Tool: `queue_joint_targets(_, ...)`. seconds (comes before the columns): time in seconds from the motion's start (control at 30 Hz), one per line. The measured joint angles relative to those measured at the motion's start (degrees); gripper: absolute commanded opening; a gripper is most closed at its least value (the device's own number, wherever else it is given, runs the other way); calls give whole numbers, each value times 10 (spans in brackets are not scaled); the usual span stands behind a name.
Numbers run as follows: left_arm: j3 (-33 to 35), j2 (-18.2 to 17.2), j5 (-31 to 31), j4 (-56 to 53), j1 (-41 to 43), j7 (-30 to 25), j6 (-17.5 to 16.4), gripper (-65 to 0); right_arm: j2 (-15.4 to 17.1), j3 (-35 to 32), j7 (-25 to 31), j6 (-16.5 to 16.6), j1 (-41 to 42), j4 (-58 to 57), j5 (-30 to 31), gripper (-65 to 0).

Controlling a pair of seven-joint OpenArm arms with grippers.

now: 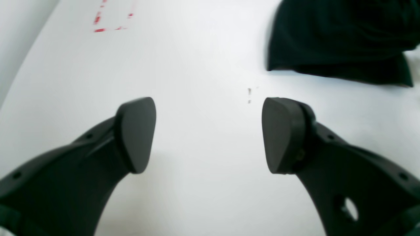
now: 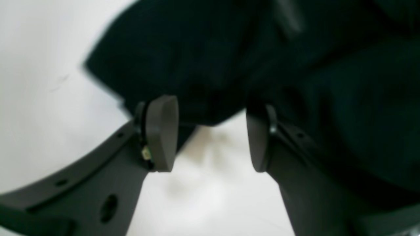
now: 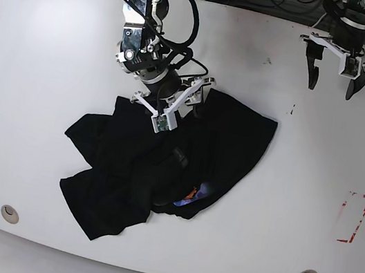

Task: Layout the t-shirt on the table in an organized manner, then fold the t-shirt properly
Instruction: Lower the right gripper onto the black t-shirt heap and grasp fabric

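Table (image 3: 58, 39); t-shirt (image 3: 163, 168)'s print patch (image 3: 190, 195) base-view only

- You will find no readable text, brand, number or sign in any view.
- The blue-orange print patch (image 3: 190, 195) on the t-shirt (image 3: 163, 168) is too small for you to make out any letters.
- The red tape rectangle (image 3: 352, 217) on the table (image 3: 36, 49) carries no writing.
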Motion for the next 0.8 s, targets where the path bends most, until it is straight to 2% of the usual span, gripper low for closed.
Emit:
queue_joint_targets(0.17, 0, 0, 0, 0, 0, 0, 0, -192, -2, -2, -5, 3, 7, -30, 17, -325)
queue_joint_targets(0.8, 1, 0, 2, -1, 0, 0, 0, -192, -2, -2, -4, 1, 41, -93, 16, -325)
